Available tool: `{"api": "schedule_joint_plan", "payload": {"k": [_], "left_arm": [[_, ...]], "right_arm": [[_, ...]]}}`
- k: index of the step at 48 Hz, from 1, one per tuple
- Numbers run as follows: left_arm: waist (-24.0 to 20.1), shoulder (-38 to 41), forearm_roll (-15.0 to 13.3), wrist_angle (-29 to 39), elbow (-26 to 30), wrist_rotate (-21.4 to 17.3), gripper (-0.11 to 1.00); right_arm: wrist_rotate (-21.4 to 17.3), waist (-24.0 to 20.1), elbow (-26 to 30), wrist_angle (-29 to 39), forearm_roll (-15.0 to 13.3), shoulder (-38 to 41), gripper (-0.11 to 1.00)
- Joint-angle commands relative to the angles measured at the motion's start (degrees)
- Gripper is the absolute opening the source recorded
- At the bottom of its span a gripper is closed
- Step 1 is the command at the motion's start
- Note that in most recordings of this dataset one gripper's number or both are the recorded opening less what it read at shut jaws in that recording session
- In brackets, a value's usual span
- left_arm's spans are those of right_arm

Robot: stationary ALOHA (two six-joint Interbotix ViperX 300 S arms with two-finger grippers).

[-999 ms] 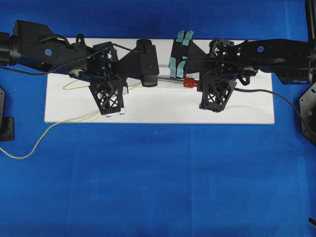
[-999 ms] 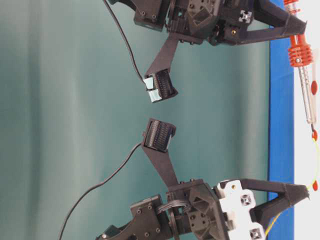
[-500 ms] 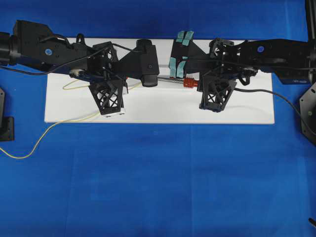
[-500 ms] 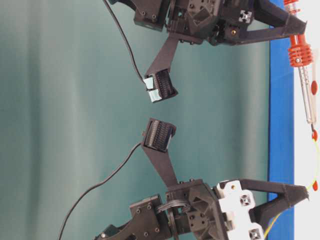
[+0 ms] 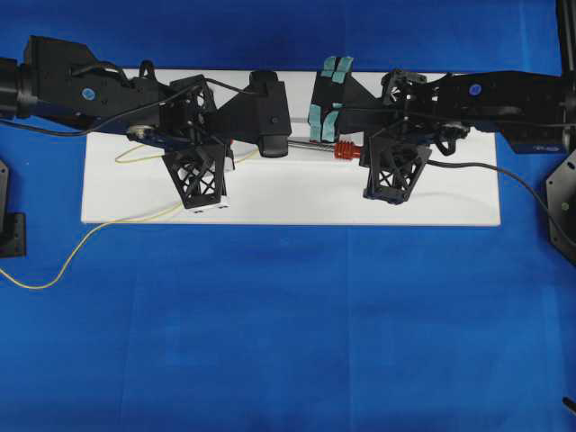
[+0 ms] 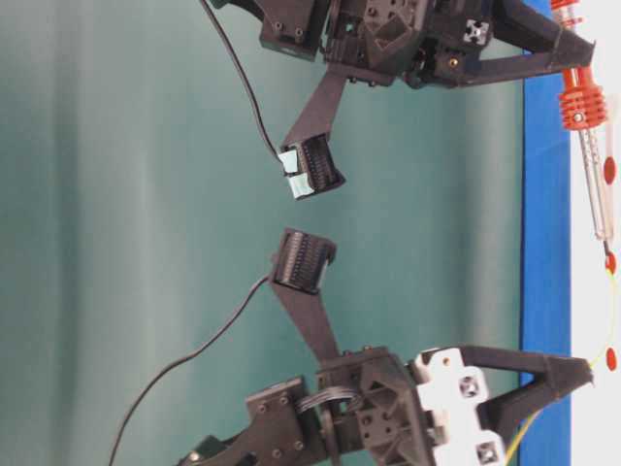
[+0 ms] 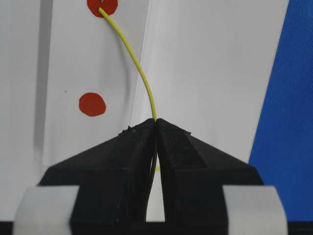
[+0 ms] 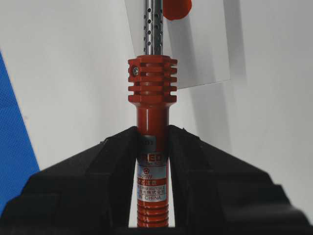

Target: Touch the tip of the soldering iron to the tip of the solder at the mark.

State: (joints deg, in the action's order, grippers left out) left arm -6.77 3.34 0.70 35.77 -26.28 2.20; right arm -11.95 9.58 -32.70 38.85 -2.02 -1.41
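While the blue cloth (image 5: 288, 342) spread under everything, the white board (image 5: 288, 202) lay across its upper part, and both my arms reached in over that board from either side. My left arm (image 5: 90, 94) came from the left edge of the overhead view, my right arm (image 5: 504, 103) from the right, and they met near the board's middle without touching.

My right claw (image 8: 152, 142) was clamped on the soldering iron (image 8: 152, 147), its two black fingers pressed against the red body just behind the ribbed collar. From the right wrist view the perforated metal shaft ran straight ahead over the board and passed beside a red mark (image 8: 177, 7); its tip was cut off by the top of that view. In the table-level view the iron lay low along the board with the shaft (image 6: 598, 189) pointing toward the wire's end.

My left claw (image 7: 155, 122) was pinched tight on the solder (image 7: 139, 68), the thin yellow wire coming out between the fingertips and curving up to end on a red dot (image 7: 101, 6). A second red dot (image 7: 92, 104) sat nearer my fingers, to the left of the wire. Behind my left claw the solder trailed off the board in a loose loop (image 5: 54, 270) over the cloth.
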Motion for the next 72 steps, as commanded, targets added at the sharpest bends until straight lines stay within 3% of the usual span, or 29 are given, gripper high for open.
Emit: {"api": "schedule_joint_plan", "payload": {"k": [1,17,32,49,72], "left_arm": [[0.18,-3.52,0.0,1.14,1.58,-0.18,0.02],[0.09,-10.99,0.0,4.48,-2.64,0.0,0.02],[0.09,-10.99,0.09,4.13,-2.72,0.09,0.02],[0.09,-10.9,0.0,2.81,-2.72,0.26,0.02],[0.09,-9.76,0.0,2.11,-0.88,-0.35,0.02]], "right_arm": [[0.0,0.0,1.49,-0.18,-0.09,-0.62,0.07],[0.09,0.0,1.49,-0.35,-0.79,-0.62,0.07],[-0.09,0.0,1.41,-0.18,-1.58,-2.55,0.07],[-0.97,0.09,-4.83,1.85,-2.9,-13.45,0.07],[-2.55,0.09,-9.4,4.57,-2.99,-18.37,0.07]]}}
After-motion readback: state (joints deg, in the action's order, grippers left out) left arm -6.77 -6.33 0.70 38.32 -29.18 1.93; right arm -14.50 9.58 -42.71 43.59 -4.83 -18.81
